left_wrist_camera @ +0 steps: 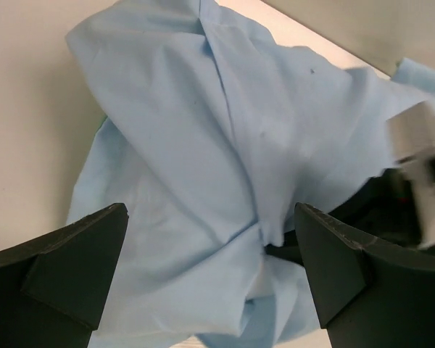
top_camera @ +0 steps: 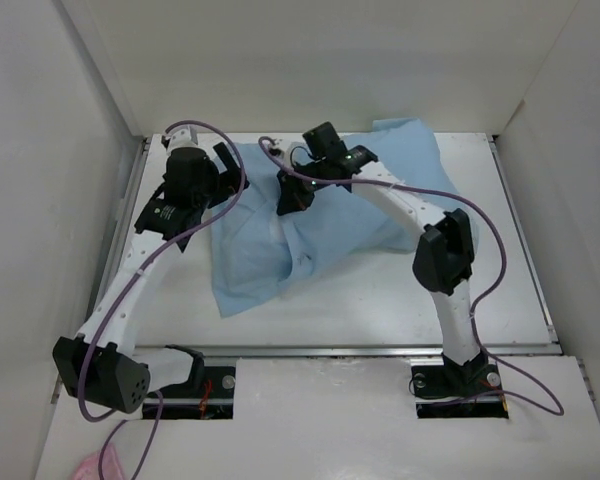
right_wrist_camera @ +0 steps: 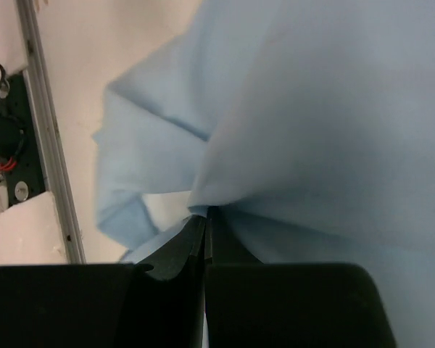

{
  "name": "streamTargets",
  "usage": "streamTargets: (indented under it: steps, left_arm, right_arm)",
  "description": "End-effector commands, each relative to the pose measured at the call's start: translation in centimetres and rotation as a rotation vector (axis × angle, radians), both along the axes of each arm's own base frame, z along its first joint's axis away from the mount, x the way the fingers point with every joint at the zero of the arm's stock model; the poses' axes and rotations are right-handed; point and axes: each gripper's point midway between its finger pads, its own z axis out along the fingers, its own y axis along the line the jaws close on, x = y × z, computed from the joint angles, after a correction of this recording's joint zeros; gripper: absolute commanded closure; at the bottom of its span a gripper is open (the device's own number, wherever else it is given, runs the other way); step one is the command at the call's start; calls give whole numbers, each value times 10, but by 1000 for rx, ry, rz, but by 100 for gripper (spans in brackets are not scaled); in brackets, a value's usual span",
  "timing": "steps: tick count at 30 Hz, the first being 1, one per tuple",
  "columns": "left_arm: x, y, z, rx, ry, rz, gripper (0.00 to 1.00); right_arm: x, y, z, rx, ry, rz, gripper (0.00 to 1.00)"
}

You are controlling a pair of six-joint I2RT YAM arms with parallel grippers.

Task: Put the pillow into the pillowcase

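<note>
Spreading across the middle and back of the flat white counter, the thin, rumpled light blue fabric pillowcase lies in loose folds. One corner reaches toward the far side and another droops toward the near left. It is the biggest thing in front of me, and only its pale blue face shows. My left arm and right arm, both white and black, reach over it from the near edge. My right gripper is clamped tight on a bunched fold near the cloth's upper middle, its jaws pressed together with the fabric drawn into a pucker between them. My left gripper hangs over the back left edge of the cloth with its jaws spread wide, holding nothing. It does not touch the fabric below.
</note>
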Motion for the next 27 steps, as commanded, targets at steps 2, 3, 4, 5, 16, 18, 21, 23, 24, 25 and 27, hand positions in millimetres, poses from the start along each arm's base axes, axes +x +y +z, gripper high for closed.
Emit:
streamTargets:
  steps: [2, 3, 4, 5, 16, 18, 21, 23, 24, 25, 27]
  left_arm:
    - [5, 24, -13, -32, 18, 136, 0]
    - [7, 27, -21, -37, 39, 152, 0]
    - [14, 29, -20, -48, 25, 157, 0]
    - [17, 33, -23, -59, 33, 176, 0]
    - [64, 73, -15, -64, 23, 235, 0]
    - [67, 83, -24, -66, 37, 256, 0]
    - [74, 101, -44, -73, 78, 288, 0]
    - [82, 117, -45, -78, 66, 307, 0]
    - [85, 120, -48, -83, 69, 307, 0]
    - [91, 125, -54, -85, 84, 304, 0]
    - [101, 126, -51, -90, 74, 283, 0]
  right_arm:
    - [-8, 24, -20, 20, 75, 41, 100]
    - [-7, 25, -18, 26, 74, 37, 92]
    - [-7, 25, -18, 27, 74, 37, 70]
    - [-10, 25, -8, 44, 67, 47, 65]
    - [-18, -24, 155, 177, -307, -153, 0]
    - [0, -42, 145, 103, -315, -278, 0]
    - [6, -63, 130, 11, -307, -352, 1]
    - [-7, -56, 110, -74, -310, -325, 7]
    - [-11, -48, 101, -84, -300, -306, 10]
    - [-21, -39, 91, -106, -288, -270, 15]
    - [-29, -29, 70, -139, -251, -232, 18]
